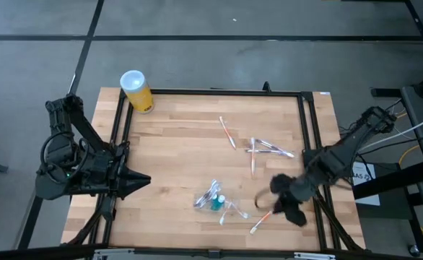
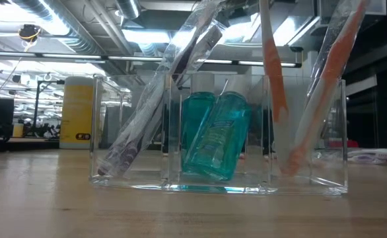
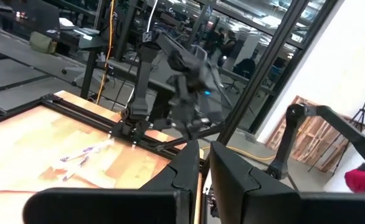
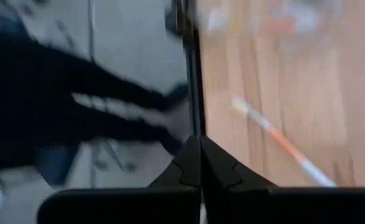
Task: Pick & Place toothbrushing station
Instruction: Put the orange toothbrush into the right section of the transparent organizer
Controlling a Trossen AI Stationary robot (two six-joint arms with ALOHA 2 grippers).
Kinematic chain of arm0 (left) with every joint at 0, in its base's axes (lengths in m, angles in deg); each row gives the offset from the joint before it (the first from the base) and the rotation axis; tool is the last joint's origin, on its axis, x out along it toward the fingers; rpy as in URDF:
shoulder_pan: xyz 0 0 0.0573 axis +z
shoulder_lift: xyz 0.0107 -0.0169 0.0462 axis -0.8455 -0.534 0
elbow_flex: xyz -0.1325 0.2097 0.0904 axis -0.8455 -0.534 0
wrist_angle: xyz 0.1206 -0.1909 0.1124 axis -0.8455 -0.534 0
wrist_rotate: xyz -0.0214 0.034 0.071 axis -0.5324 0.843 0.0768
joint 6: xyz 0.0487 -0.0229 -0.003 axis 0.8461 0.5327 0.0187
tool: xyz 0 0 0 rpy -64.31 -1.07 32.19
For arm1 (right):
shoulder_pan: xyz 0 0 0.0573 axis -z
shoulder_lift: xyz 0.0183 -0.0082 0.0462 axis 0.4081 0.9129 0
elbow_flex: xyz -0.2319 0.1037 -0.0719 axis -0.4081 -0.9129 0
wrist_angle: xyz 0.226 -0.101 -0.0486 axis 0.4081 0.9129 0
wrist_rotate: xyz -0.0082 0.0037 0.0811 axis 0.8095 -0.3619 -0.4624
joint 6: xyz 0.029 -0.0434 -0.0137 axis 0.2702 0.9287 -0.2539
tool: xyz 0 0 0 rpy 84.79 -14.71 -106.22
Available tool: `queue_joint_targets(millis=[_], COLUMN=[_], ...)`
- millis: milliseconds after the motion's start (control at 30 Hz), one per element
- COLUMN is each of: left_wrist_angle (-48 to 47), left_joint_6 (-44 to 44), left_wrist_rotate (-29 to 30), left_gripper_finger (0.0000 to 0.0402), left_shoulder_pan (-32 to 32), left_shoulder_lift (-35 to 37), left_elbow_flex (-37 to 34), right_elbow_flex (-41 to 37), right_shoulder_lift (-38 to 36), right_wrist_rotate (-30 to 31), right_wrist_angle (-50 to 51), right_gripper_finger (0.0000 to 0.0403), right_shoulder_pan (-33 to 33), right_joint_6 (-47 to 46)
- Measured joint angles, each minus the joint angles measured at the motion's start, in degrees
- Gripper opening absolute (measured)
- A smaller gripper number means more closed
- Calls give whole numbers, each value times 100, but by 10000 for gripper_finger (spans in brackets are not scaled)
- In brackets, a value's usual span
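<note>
At the worktop's left edge the left gripper (image 1: 141,180) waits, its fingers pressed together and holding nothing. Near the back left corner stands a yellow canister (image 1: 136,91), no part of the job. Toward the front edge, about midway along, sits the clear holder (image 2: 220,135) with two teal bottles (image 2: 214,135) in its middle compartment, two wrapped toothbrushes (image 2: 155,106) leaning in the left one and two orange-handled brushes (image 2: 273,79) in the right; these count as placed. Right of centre, four or so wrapped brushes (image 1: 269,149) lie loose, with one more (image 1: 227,133) toward the back edge. Close to the front right corner the right gripper (image 1: 292,206) moves well above the worktop, fingers closed on nothing, near an orange-ended brush (image 1: 260,222) lying flat on the wood. Judged from this, the work is partly done: roughly half the brushes are left to collect.
</note>
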Motion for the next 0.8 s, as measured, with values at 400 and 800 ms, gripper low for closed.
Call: queue_joint_targets(millis=[400,800], left_wrist_angle=[18,230], left_joint_6=[-448,-918], left_wrist_rotate=[-37,-663], left_gripper_finger=[33,33], left_shoulder_pan=[312,689], left_shoulder_lift=[-78,-364], left_elbow_flex=[0,0], right_elbow_flex=[-4,-813], right_shoulder_lift=[1494,2383], right_wrist_rotate=[709,883], right_wrist_angle=[718,-7], right_gripper_finger=[0,46], right_shoulder_pan=[-726,-720], right_joint_6=[2927,1926])
